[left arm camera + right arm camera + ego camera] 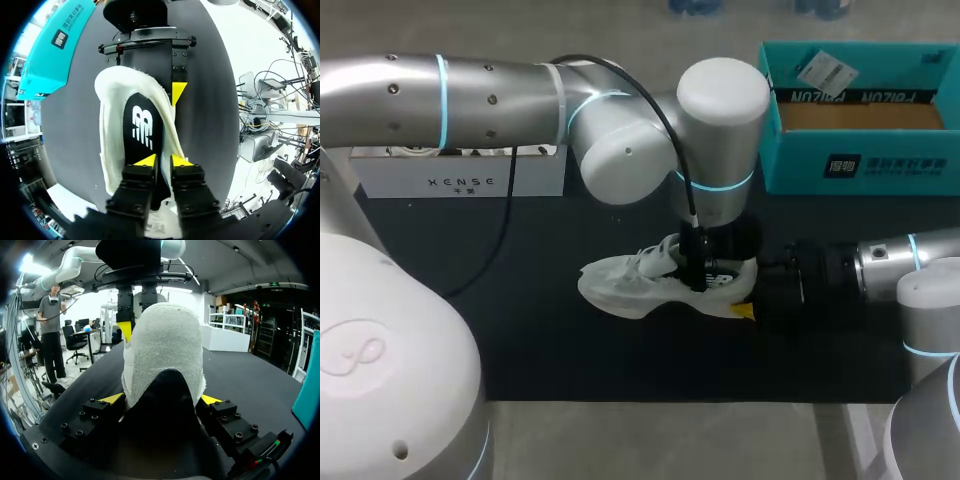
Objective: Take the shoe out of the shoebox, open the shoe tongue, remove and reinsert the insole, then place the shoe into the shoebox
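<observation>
White shoe held on the dark worktop by the right gripper

The shoe (620,285) sits upright mid-worktop (520,330), its black insole (142,127) showing inside the white collar. The left gripper (163,161) comes down from above, its fingers nearly together, pinching the insole's edge. The right gripper (161,399) reaches in level from the side, its yellow tips spread against both sides of the heel, clamping it. The teal shoebox (840,170) stands open at the far right, and a white box (460,182) sits at the far left.
</observation>
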Robot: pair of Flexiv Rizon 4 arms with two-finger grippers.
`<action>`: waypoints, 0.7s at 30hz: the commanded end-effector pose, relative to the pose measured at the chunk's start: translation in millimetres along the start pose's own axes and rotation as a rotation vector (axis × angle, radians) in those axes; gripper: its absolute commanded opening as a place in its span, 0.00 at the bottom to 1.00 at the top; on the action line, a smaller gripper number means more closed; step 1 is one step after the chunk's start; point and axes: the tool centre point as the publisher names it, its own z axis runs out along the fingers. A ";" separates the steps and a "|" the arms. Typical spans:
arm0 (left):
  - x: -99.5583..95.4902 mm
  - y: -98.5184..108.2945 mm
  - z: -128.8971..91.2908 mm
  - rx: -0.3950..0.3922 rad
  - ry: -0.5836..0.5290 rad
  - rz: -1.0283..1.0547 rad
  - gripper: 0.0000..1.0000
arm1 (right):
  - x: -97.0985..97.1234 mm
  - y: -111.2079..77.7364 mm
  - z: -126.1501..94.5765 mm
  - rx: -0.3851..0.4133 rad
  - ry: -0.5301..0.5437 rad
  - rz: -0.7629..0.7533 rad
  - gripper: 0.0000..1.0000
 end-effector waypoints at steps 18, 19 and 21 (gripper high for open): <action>-10.0 -3.4 33.8 0.009 -0.025 0.081 0.45 | 1.2 -3.7 2.4 0.002 -0.002 0.001 0.00; -9.1 -4.7 42.2 0.013 -0.032 0.091 0.47 | 1.2 -3.7 2.4 0.002 -0.002 0.001 0.00; -5.9 -6.0 53.5 0.021 -0.042 0.119 0.45 | 1.2 -3.7 2.4 0.002 -0.002 0.001 0.00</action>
